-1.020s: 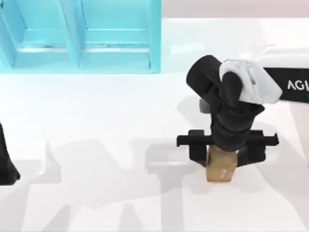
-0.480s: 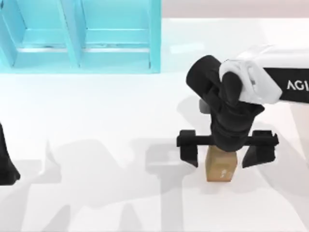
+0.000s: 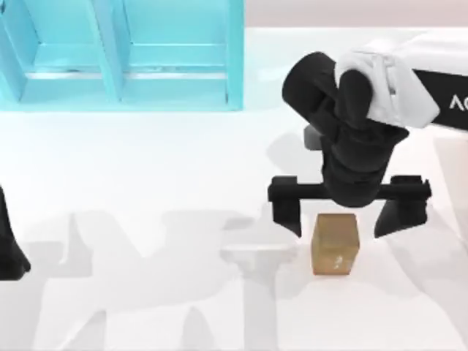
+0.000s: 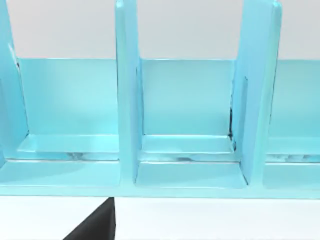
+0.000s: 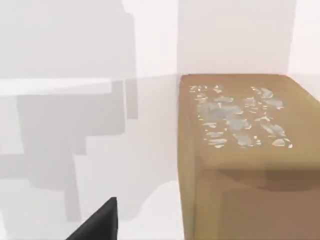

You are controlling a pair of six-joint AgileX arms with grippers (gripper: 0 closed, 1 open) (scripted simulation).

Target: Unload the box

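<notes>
Right pincer is hovering spread wide just above the brown block sitting near the surface's right edge, so I'm judging placement done; next: retreating clear, left arm idling at left edge.

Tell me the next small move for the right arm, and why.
Probably pull the right claw up and away from the small brown cardboard block. Its fingers stand spread wide on either side, touching nothing, and the block rests alone on the white table, apart from the turquoise partitioned box. The left arm sits parked at the table's left edge.
</notes>
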